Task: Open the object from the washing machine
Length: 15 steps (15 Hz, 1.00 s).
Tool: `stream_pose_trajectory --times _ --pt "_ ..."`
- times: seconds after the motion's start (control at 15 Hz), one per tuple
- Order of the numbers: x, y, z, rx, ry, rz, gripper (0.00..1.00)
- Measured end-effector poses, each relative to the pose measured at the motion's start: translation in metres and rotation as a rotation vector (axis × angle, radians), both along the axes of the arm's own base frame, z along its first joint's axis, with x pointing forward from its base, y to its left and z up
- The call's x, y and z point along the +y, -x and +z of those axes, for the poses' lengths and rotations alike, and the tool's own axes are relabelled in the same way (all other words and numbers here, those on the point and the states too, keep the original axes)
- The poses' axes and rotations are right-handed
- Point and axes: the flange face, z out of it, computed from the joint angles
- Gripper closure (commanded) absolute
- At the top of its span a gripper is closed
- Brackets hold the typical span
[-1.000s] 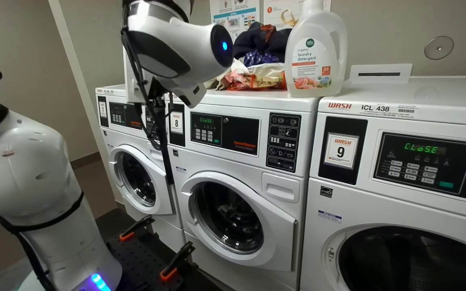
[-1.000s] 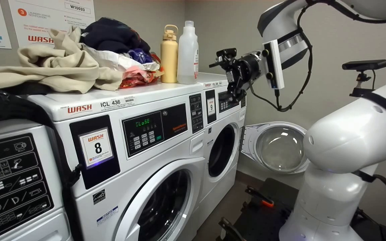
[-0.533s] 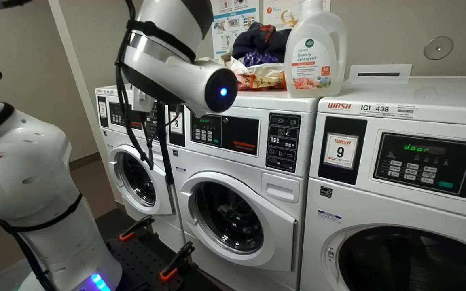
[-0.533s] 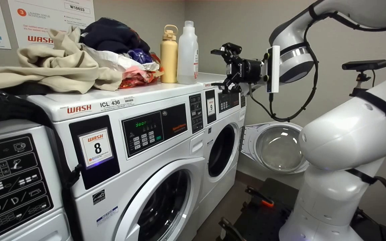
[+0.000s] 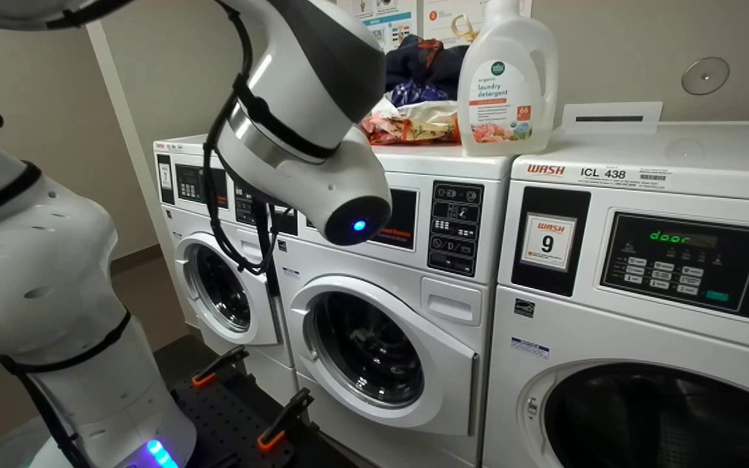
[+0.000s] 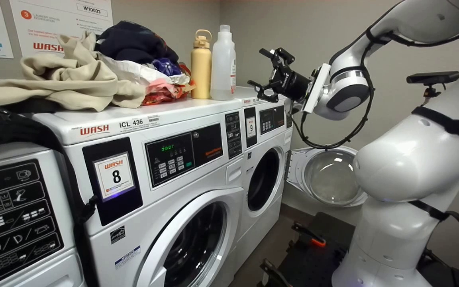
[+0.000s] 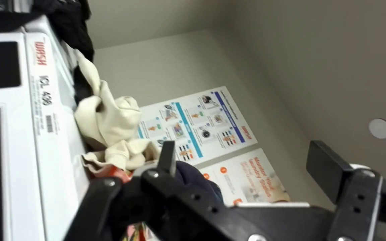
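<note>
The washing machine is the white washer with the "8" card (image 6: 114, 177), which also shows in an exterior view (image 5: 391, 268). Its round glass door (image 5: 365, 351) is closed, with a white ring around dark glass. Its green display (image 6: 167, 148) reads "door". My gripper (image 6: 259, 68) is up in front of the washers, above panel height and apart from the door. It tilts up and points toward the wall. In the wrist view the gripper (image 7: 246, 162) is open, with nothing between its fingers. In an exterior view my wrist (image 5: 358, 224) hides it and part of the panel.
Washer 9 (image 5: 608, 344) stands beside it, its door (image 6: 333, 177) swung wide near my arm base. Detergent (image 6: 223, 65), a tan bottle (image 6: 201, 71) and piled clothes (image 6: 70, 83) sit on top. A black strap (image 6: 80, 179) hangs at the left. Clamps (image 5: 287, 416) sit on my base.
My wrist has come down, and the gripper has rolled and tilted so its fingers point upward. It stays open. The washer displays changed from "CLoSE" to "door".
</note>
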Motion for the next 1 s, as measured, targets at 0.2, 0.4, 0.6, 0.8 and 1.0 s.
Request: stream_pose_trajectory --times 0.2,0.4,0.6,0.8,1.0 --pt "-0.011 -0.008 -0.009 -0.117 -0.067 -0.101 0.0" --pt "-0.015 -0.011 -0.022 -0.266 -0.095 -0.166 0.0" --pt "-0.012 -0.008 -0.044 -0.387 -0.096 -0.187 0.0" --pt "-0.003 -0.003 -0.077 -0.442 -0.087 -0.196 0.0" --pt "0.01 0.006 -0.111 -0.457 -0.068 -0.178 0.0"
